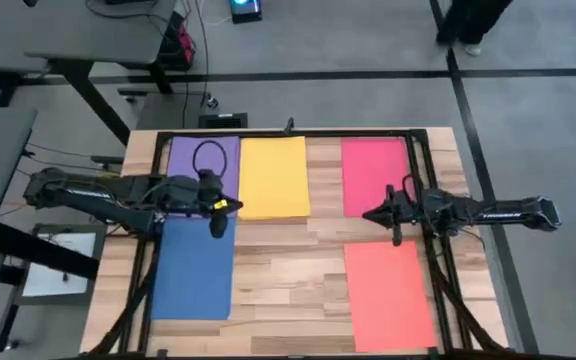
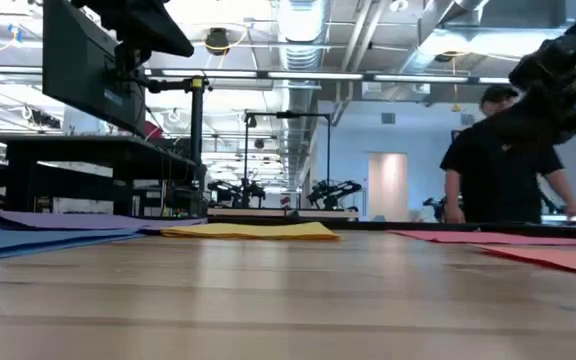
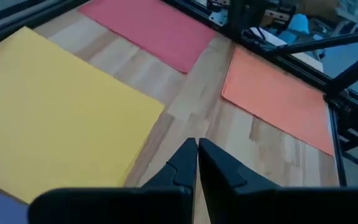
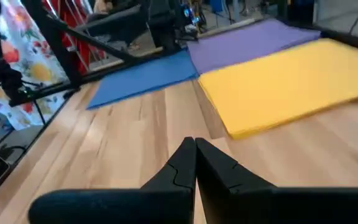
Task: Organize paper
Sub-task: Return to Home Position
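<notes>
— Where do we see the sheets, looking down on the wooden table (image 1: 288,270)?
— Purple paper (image 1: 183,160) at ten o'clock, yellow paper (image 1: 274,178) at twelve, red-pink paper (image 1: 373,175) at two, blue paper (image 1: 195,270) at eight, orange-coral paper (image 1: 388,295) at four.
— And the arms?
— We see the left gripper (image 3: 196,148) at nine o'clock, above the yellow paper's corner nearest the blue, fingers pressed together, holding nothing. The right gripper (image 4: 195,144) is at three o'clock, beside the red-pink paper, likewise closed and empty.

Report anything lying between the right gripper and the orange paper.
Nothing visible does. The right gripper, shut, hangs by the red paper; only bare table lies between it and the orange paper. The left gripper hangs by the yellow paper.
</notes>
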Robot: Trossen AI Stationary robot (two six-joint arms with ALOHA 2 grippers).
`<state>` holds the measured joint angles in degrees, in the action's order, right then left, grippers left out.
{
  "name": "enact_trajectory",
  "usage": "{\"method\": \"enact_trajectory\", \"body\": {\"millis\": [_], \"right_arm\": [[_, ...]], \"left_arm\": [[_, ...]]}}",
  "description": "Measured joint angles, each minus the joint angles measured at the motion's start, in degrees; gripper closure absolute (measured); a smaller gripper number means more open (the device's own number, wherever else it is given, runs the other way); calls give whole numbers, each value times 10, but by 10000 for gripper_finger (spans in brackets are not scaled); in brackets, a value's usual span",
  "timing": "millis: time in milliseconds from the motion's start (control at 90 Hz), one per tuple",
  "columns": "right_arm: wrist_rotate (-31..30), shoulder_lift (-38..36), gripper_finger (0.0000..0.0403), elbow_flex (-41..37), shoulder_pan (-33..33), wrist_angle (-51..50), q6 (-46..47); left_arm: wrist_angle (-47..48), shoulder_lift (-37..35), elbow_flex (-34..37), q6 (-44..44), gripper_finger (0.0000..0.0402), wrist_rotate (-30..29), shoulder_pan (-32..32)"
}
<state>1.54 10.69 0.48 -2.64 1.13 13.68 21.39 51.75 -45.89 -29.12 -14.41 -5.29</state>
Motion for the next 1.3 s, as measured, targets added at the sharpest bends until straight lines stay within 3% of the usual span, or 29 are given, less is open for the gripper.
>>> {"method": "enact_trajectory", "body": {"millis": [233,400,644,789,867,967,1067,1300], "right_arm": [[21,-107,403,9,0,-18,-29],[22,-107,403,18,2,-48,-28],[9,-95,403,16,2,-48,-6],[-17,-59,403,7,2,-26,13],[-15,-41,403,7,7,-26,21],[-15,-8,403,7,16,-26,61],[-15,20,403,7,20,-26,117],[-15,52,403,6,23,-21,123]], "left_arm": [[-26,-3,0,16,402,0,-7],[-29,-3,0,28,402,-5,-17],[-34,-3,0,69,402,-81,-37],[-80,-4,23,101,402,-95,-41],[-150,-5,49,97,402,-79,-44],[-233,-5,84,92,402,-10,-44],[-255,-5,106,105,402,24,-45],[-257,-31,113,178,402,28,-40]]}}
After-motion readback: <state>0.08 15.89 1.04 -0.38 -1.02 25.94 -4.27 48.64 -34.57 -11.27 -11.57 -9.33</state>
